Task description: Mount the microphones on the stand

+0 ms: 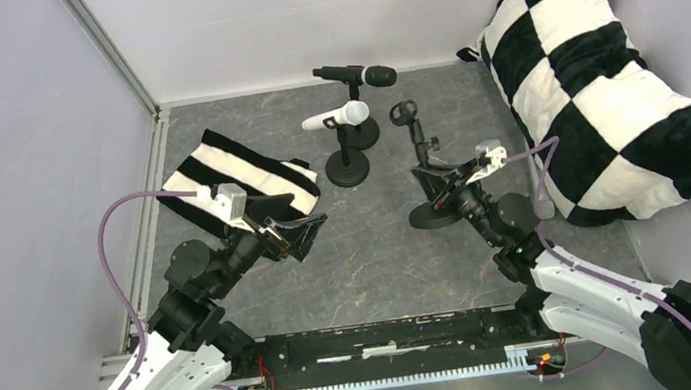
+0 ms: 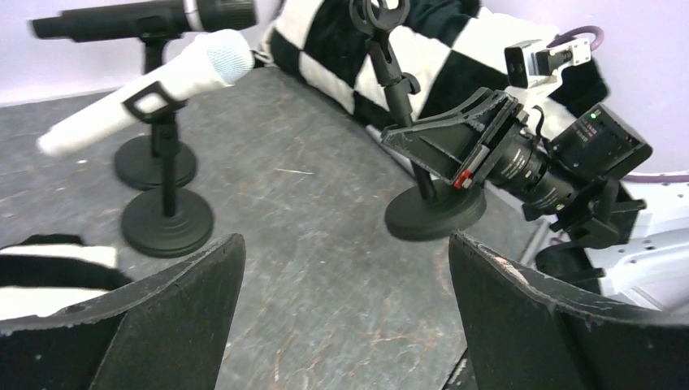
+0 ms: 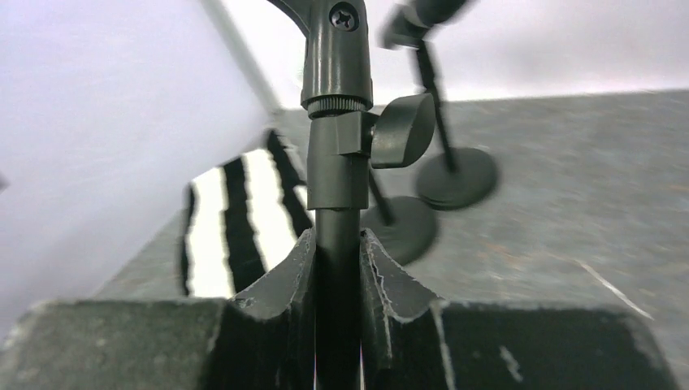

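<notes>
Black microphone (image 1: pixel 358 74) and white microphone (image 1: pixel 336 115) sit clipped far centre; my right gripper (image 3: pixel 337 272) pinches the empty stand (image 1: pixel 410 124) on the right, left gripper (image 2: pixel 345 309) spread, and a sideways tug could topple it.

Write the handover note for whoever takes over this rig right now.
Left gripper: open, holding nothing, over the table near the striped cloth.
Right gripper: shut on the pole of the empty stand.
Done: the black microphone and the white microphone are both mounted at the back.
Left: the empty stand's clip holds nothing. A third microphone lies on the table against the checkered pillow.
</notes>
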You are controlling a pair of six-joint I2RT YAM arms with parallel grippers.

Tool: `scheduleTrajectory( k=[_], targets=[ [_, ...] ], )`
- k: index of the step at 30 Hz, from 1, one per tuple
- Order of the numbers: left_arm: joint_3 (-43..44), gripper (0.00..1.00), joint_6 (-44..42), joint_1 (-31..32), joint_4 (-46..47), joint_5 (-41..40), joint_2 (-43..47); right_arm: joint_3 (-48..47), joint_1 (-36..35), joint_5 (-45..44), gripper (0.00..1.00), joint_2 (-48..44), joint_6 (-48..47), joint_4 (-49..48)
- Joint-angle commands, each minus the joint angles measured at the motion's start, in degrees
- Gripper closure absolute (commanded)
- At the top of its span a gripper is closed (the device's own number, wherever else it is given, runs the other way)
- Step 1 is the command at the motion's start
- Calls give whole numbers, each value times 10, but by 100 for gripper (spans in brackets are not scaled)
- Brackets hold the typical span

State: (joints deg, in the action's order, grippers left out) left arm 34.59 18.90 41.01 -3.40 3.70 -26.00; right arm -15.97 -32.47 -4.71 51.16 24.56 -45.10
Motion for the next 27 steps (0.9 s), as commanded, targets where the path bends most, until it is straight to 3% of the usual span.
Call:
scheduleTrajectory(
  k=[1, 7, 18, 27],
  targets=[
    [23, 1, 40, 1, 125, 92, -48, -10, -66, 13, 100, -36, 41, -144],
    [44, 1, 43, 2, 199, 171, -98, -61, -132, 128, 100, -2, 84, -193],
    [101, 0, 10, 2, 333, 219, -189, -141, -179, 149, 100, 53, 156, -256],
    [129, 4, 49, 3, 432, 269, -260, -183, -202, 214, 100, 77, 185, -264]
  ],
)
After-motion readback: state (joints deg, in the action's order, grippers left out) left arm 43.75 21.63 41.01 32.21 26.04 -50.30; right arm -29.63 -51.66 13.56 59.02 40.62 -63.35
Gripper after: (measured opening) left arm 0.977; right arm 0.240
